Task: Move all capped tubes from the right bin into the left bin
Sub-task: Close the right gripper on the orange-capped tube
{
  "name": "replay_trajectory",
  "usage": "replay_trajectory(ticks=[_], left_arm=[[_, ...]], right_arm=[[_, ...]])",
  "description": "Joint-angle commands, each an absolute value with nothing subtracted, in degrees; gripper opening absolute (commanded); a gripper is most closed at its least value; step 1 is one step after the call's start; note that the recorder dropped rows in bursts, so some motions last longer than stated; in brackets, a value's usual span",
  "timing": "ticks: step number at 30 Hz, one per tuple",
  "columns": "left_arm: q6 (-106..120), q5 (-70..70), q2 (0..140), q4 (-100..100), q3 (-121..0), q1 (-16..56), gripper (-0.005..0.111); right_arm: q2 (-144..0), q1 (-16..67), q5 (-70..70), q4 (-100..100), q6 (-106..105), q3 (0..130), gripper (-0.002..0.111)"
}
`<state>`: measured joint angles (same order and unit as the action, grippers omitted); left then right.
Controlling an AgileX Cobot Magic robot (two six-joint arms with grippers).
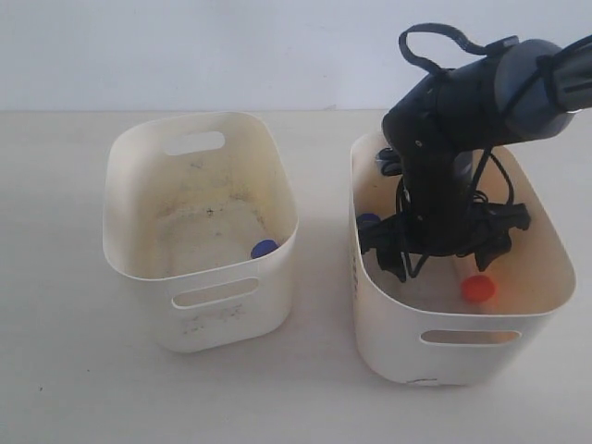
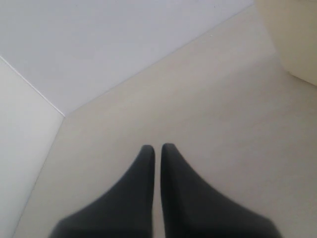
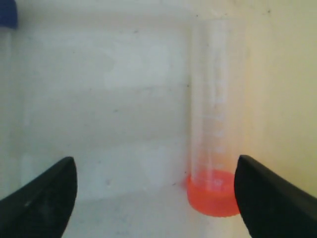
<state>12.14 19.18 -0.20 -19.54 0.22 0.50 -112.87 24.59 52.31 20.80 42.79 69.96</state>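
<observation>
One orange-capped tube (image 3: 210, 119), within spread right pincer (image 3: 156, 163)

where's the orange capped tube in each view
Exterior view: the orange-capped tube lies in the right bin, near its front wall, beside the right claw.
Left wrist view: not in it; it shows table and the shut left claw.
Right wrist view: it lies on the bin floor, cap end nearest the open claw, close to one finger.
Shared landmark: the blue cap in the same bin.
</observation>
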Motion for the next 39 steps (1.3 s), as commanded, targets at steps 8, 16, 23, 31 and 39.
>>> replay_trajectory(ticks=[8, 16, 23, 31, 39], left_arm=[[12.07, 18.9, 0.0, -19.38, 0.0, 0.56, 0.004], [12.07, 18.9, 0.0, -19.38, 0.0, 0.56, 0.004], [12.07, 18.9, 0.0, -19.38, 0.0, 0.56, 0.004], [12.07, 18.9, 0.0, -19.38, 0.0, 0.56, 0.004], [12.07, 18.9, 0.0, -19.38, 0.0, 0.56, 0.004]], right_arm=[[-116.93, 24.53, 51.72, 24.15, 43.15, 69.65, 0.081], [-117.17, 24.53, 52.83, 26.48, 44.42, 69.65, 0.081], [-117.17, 24.53, 55.76, 29.72, 48.06, 69.91, 0.079], [-117.17, 24.53, 57.37, 30.17, 49.3, 69.91, 0.06], [-117.26, 24.53, 57.21, 29.64, 49.3, 69.91, 0.065]])
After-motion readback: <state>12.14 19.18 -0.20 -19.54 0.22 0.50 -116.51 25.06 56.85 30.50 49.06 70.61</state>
